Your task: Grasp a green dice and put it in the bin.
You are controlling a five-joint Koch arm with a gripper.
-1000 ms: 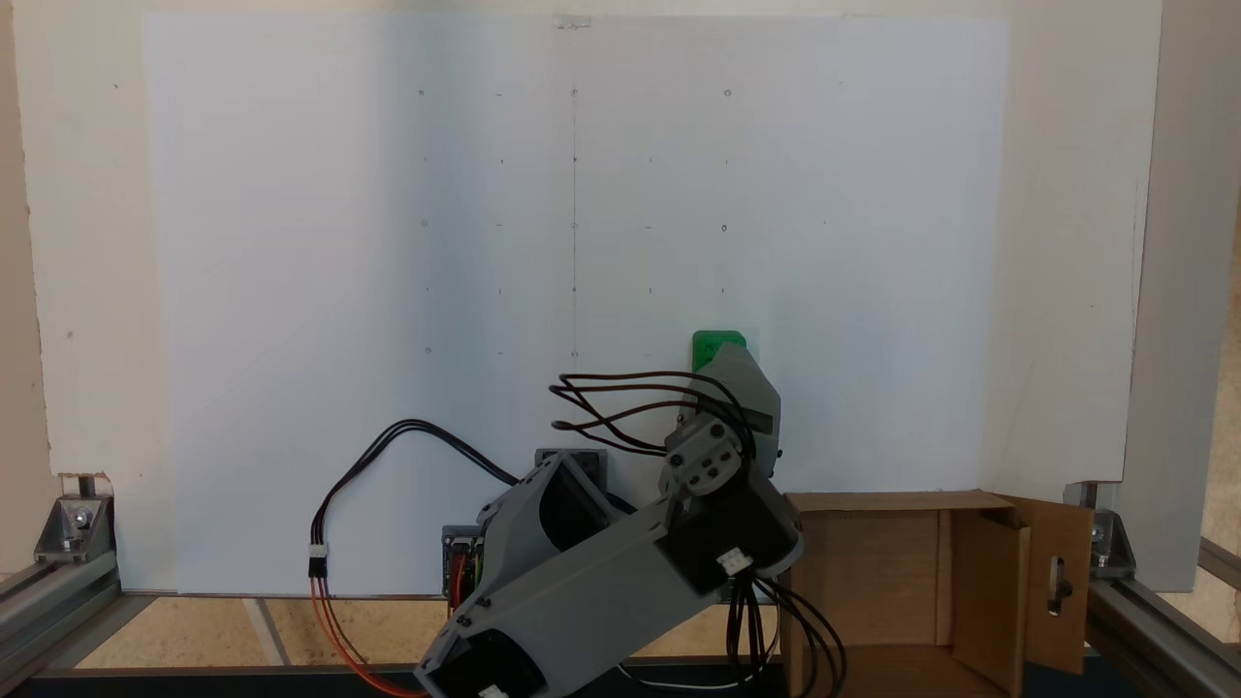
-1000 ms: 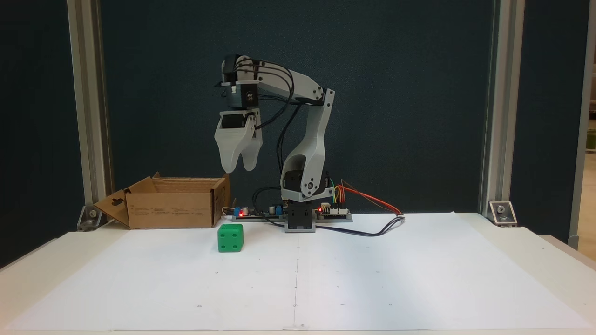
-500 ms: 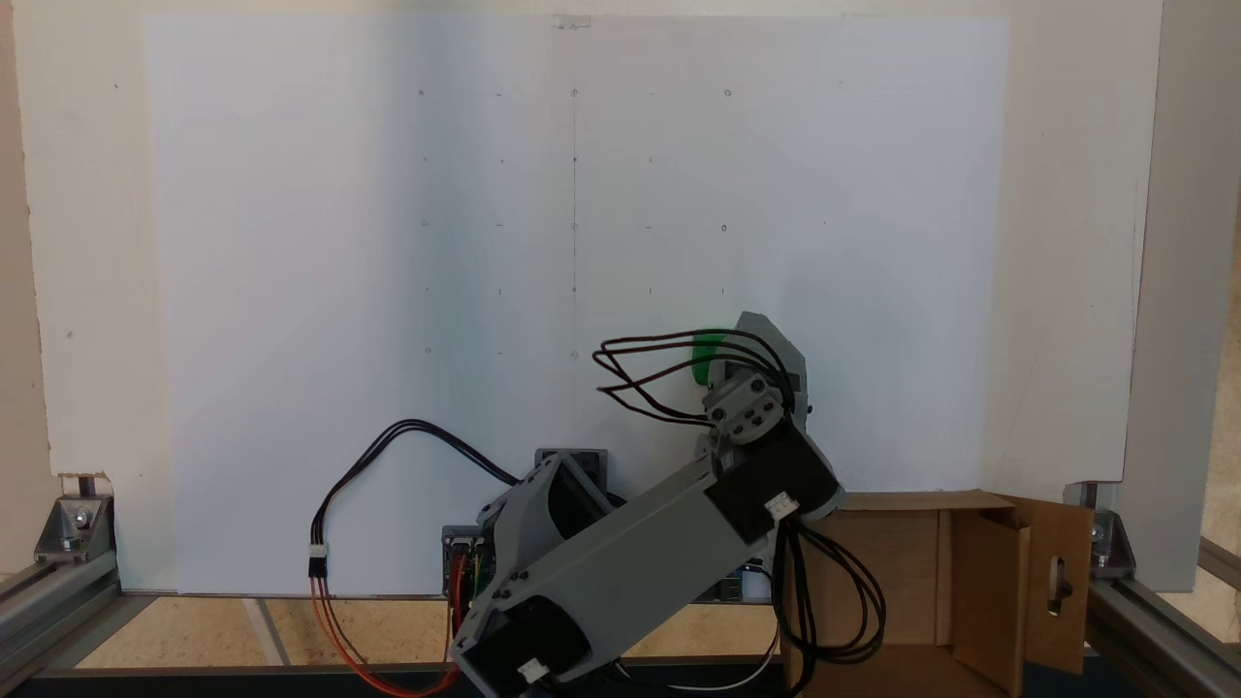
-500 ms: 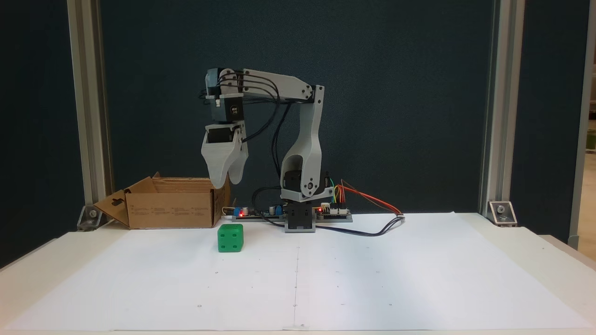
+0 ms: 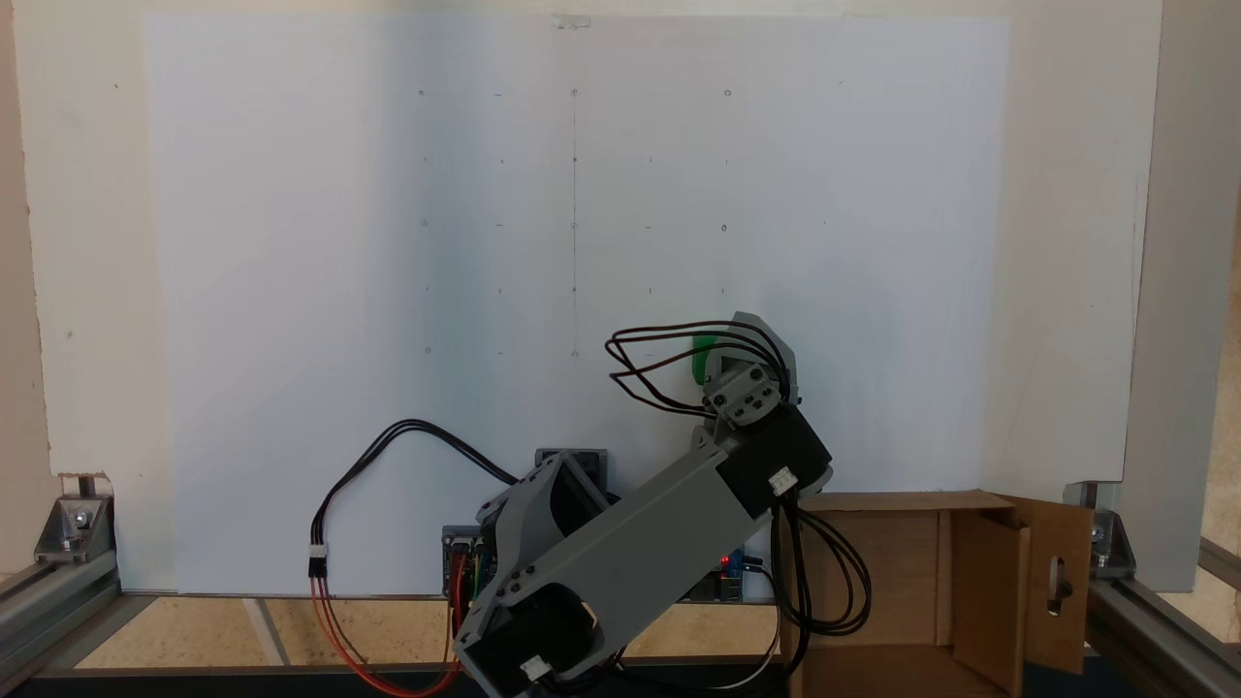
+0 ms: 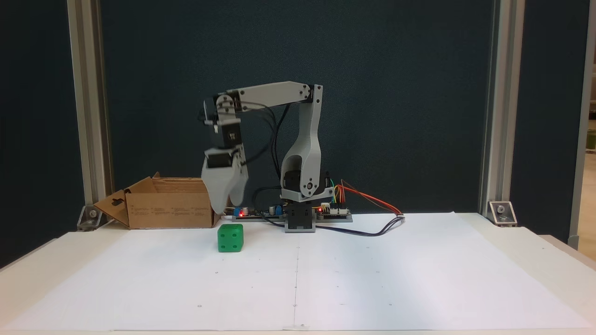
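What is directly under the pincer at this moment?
The green dice sits on the white paper just below the pincer, not touching it. From above, the arm covers most of the dice.

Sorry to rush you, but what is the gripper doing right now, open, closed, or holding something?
Gripper: holding nothing, hanging above the green dice; it is part open.

Green dice on paper beside bin

Green dice, brown bin
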